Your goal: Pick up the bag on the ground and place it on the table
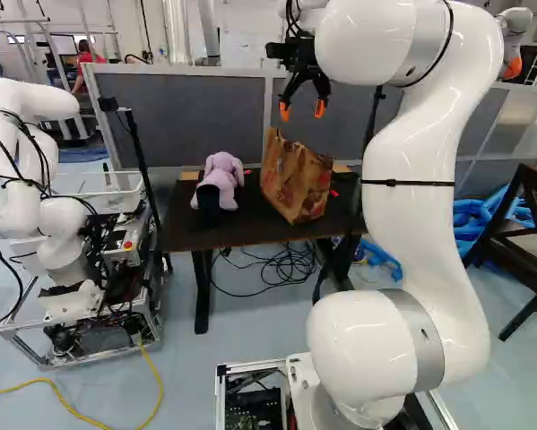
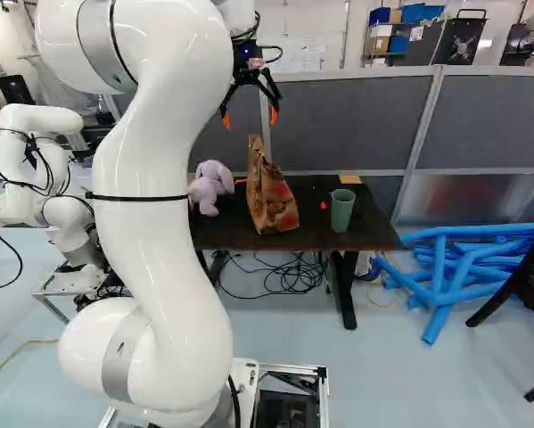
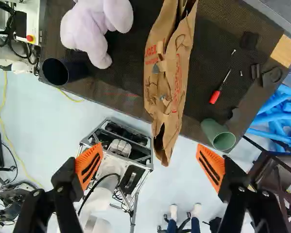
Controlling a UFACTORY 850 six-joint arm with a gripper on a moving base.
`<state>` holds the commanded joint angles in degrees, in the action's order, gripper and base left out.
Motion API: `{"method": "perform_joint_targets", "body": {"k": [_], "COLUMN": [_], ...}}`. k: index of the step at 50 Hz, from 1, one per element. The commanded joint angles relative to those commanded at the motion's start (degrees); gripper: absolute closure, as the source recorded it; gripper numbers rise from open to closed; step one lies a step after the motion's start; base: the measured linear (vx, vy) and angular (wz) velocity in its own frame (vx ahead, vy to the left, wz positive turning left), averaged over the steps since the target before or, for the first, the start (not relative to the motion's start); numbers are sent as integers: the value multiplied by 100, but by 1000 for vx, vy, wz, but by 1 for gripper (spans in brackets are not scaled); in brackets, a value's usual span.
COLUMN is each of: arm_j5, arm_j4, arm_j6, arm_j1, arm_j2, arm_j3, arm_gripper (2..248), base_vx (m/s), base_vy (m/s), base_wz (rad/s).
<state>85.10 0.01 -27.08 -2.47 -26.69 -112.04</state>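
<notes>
Bag [image 1: 297, 184] on table [image 1: 241, 229], near its edge, spread hand [image 1: 302, 110] above, gap between

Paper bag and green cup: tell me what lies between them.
A red-handled screwdriver lies between the paper bag and the green cup: the right base view shows its handle there, the wrist view the whole tool.

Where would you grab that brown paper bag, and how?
Probably by the crumpled top edge of the paper bag, coming down from above, so the open gripper can close on its two broad sides. The bag stands with its mouth up, and that top is pinched into a long, narrow ridge.
</notes>
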Motion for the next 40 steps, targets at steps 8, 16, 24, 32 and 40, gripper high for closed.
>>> {"method": "perform_joint_targets", "body": {"k": [8,16,24,32,40], "arm_j5": [0,0,0,0,0], "arm_j4": [0,0,0,0,0], "arm_j6": [0,0,0,0,0], "arm_j1": [0,0,0,0,0], "arm_j2": [2,2,2,2,2], "arm_j3": [2,2,2,2,2], "arm_gripper": [3,3,3,3,3], "base_vx": [0,0,0,-4,-61], "base_vy": [0,0,0,0,0], "base_wz": [0,0,0,1,7]}}
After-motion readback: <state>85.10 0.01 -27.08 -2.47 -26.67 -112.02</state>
